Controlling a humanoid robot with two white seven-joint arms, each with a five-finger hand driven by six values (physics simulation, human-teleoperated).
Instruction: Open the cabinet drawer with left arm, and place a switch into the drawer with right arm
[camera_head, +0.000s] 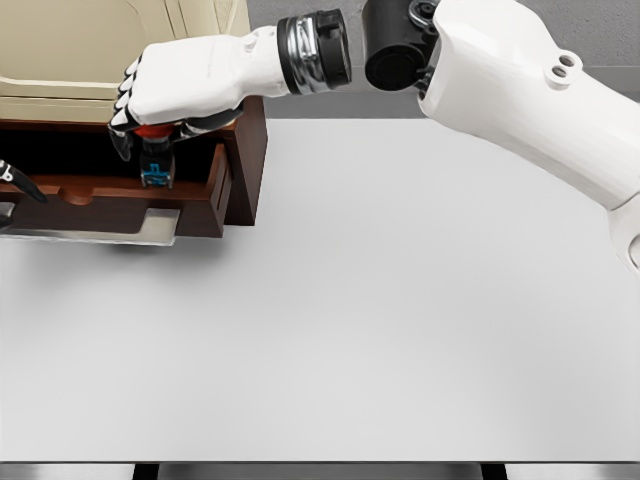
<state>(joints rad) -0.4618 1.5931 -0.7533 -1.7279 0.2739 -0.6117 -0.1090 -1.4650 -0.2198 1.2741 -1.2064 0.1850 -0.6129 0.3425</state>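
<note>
The switch (155, 162), with a red cap, black body and blue base, hangs upright over the open dark-brown drawer (110, 195) of the cream cabinet (90, 50) at the upper left. My right hand (150, 132) reaches in from the right and is shut on the switch's top, with the fingers curled around the red cap. The switch's base is level with the drawer's rim, inside its right end. Only a sliver of my left hand (14, 186) shows at the left edge, by the drawer's front panel.
The white table (400, 300) stretches across the lower and right part of the view. A grey metal plate (100, 227) sticks out under the drawer front. My right forearm (520, 90) crosses the upper right.
</note>
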